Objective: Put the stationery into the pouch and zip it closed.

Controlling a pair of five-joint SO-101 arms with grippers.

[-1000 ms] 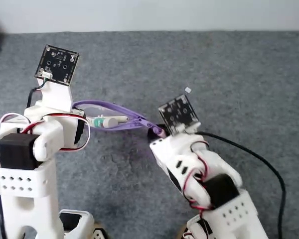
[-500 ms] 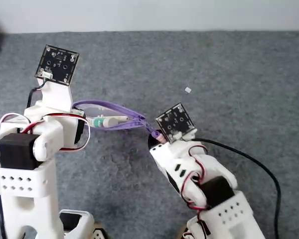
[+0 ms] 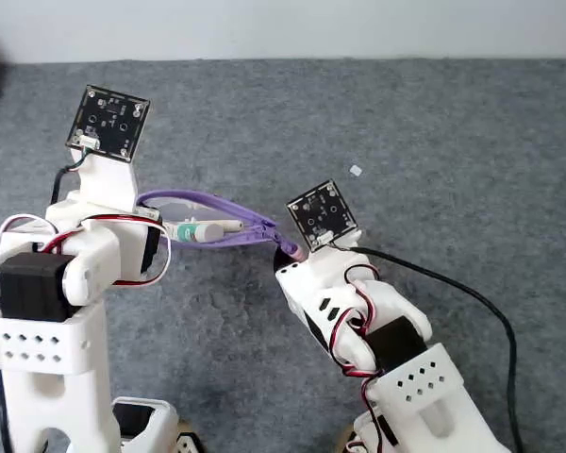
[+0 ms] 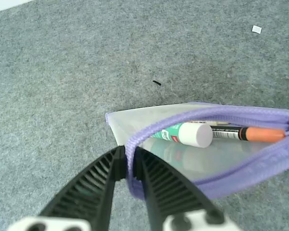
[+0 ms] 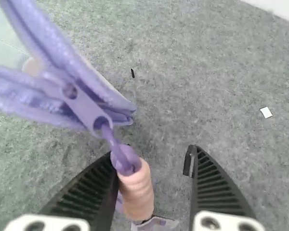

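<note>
Left pincer (image 4: pixel 128 166) was clamped tight on the pouch (image 4: pixel 207 156), right at one end of its purple zip band. The pouch lay on the grey worktop (image 4: pixel 62 72) between the two arms, mouth gaping, with a white-capped glue stick (image 4: pixel 183 134) and an orange-capped pen (image 4: pixel 250 134) inside. At the other end, the right pincer (image 5: pixel 151 154) stood open, the peach zip pull (image 5: pixel 134 192) resting against one finger, the other finger well apart from it.
</note>
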